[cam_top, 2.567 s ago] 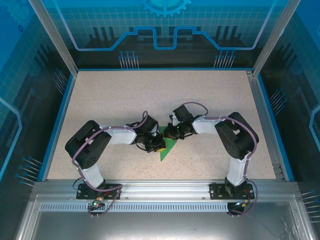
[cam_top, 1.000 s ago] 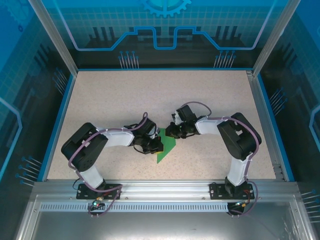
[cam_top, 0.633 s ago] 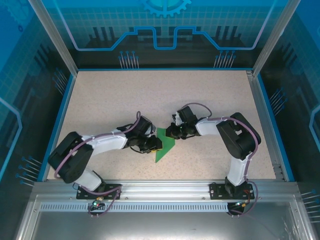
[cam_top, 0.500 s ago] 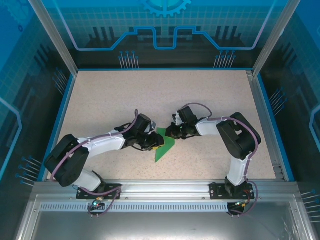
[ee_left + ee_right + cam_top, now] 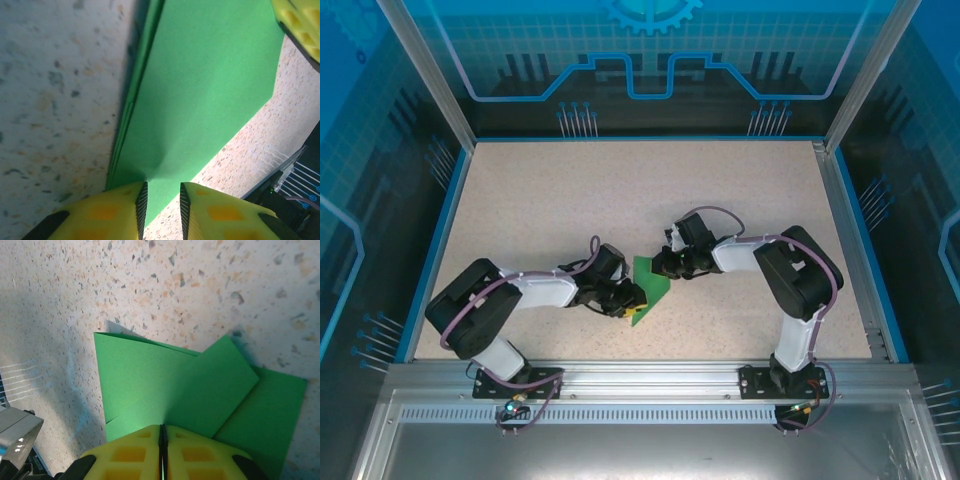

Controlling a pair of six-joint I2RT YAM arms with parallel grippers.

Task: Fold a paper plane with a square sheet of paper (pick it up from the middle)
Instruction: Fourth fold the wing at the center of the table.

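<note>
Here, the green paper sheet [image 5: 650, 284], partly folded into overlapping flaps, lies on the speckled table [image 5: 570, 200] between the 2 arms. The right gripper [image 5: 162, 429] has its yellow pads pressed together on 1 edge of it. The left gripper [image 5: 162, 191] straddles the opposite edge with a narrow gap between its pads, perhaps not quite gripping the paper

The far half of the counter [image 5: 640, 180] lies open. In the middle, the left gripper [image 5: 635, 303] and right gripper [image 5: 659, 267] crowd the paper [image 5: 651, 281] from both sides, their arms barring the near edge.
</note>
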